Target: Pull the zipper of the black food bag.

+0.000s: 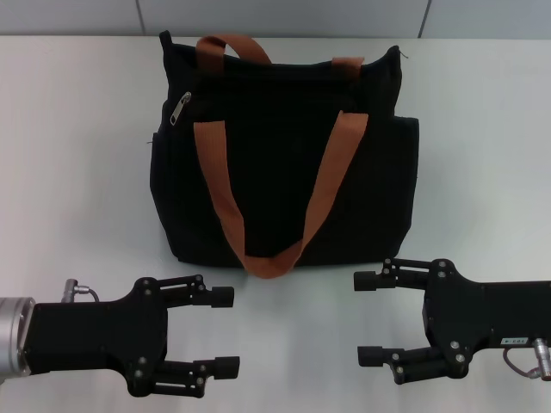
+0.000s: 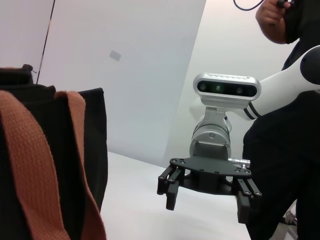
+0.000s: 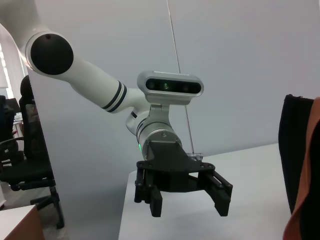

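Observation:
The black food bag (image 1: 284, 146) stands upright on the white table, with one rust-brown handle (image 1: 225, 206) hanging down its front. The small silver zipper pull (image 1: 181, 109) sits at the upper left of the bag's front, on a black zip track. My left gripper (image 1: 222, 332) is open and empty, low at the front left, short of the bag. My right gripper (image 1: 368, 317) is open and empty at the front right, also short of the bag. The left wrist view shows the bag's side (image 2: 30, 165) and the right gripper (image 2: 207, 195); the right wrist view shows the left gripper (image 3: 187, 200).
The white table (image 1: 77, 172) runs on both sides of the bag. A grey wall (image 1: 284, 17) stands behind it. A person in black (image 2: 285, 140) stands behind the right arm in the left wrist view. An office chair (image 3: 20, 160) shows at the edge of the right wrist view.

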Controlling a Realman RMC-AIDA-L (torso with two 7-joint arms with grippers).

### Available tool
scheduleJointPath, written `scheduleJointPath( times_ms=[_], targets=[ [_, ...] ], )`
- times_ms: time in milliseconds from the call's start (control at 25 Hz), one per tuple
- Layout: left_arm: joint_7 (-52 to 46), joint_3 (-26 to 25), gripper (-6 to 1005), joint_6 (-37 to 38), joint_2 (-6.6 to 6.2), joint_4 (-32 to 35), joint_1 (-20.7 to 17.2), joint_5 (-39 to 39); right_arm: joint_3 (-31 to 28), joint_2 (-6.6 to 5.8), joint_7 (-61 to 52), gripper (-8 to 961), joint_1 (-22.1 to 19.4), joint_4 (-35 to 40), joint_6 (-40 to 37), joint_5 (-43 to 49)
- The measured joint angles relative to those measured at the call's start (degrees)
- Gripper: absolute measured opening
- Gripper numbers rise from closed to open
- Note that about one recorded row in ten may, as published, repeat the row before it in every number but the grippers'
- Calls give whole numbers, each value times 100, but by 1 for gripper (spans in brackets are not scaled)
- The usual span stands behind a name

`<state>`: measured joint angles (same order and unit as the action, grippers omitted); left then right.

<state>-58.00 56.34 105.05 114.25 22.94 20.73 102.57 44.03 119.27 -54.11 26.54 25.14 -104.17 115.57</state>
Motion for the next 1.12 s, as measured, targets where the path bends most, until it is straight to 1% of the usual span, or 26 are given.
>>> scheduleJointPath(
  times_ms=[480,640,680,760,800,840,880,920,960,1000,1120],
  targets=[
    [5,1,795,8,0,1,-4,0,-15,-10,-19,798,0,0,-13,26],
    [39,-55,793,173,33,66,5,-34,-25,-11,-26,792,0,0,-14,30],
    [194,-292,792,378,105,123,39,-57,-26,-11,-26,791,0,0,-14,31],
    [341,-512,791,518,158,136,72,-60,-31,-10,-27,788,0,0,-14,32],
    [341,-512,790,518,158,136,72,-60,-31,-10,-27,787,0,0,-14,32],
    [448,-693,790,625,203,137,94,-62,-33,-9,-28,786,0,0,-14,33],
    [570,-953,789,747,259,138,126,-78,-36,-9,-28,785,-1,0,-14,34],
    [626,-1104,789,807,293,138,144,-90,-38,-9,-28,783,-2,0,-18,34],
    [733,-1552,788,925,374,136,182,-337,-47,-9,-29,782,-6,0,-33,35],
    [733,-1552,787,925,374,136,182,-337,-50,-9,-29,781,-9,0,-45,36],
    [720,-1848,786,912,410,62,193,-1028,-52,-9,-34,777,-21,0,-62,35]
  ],
)
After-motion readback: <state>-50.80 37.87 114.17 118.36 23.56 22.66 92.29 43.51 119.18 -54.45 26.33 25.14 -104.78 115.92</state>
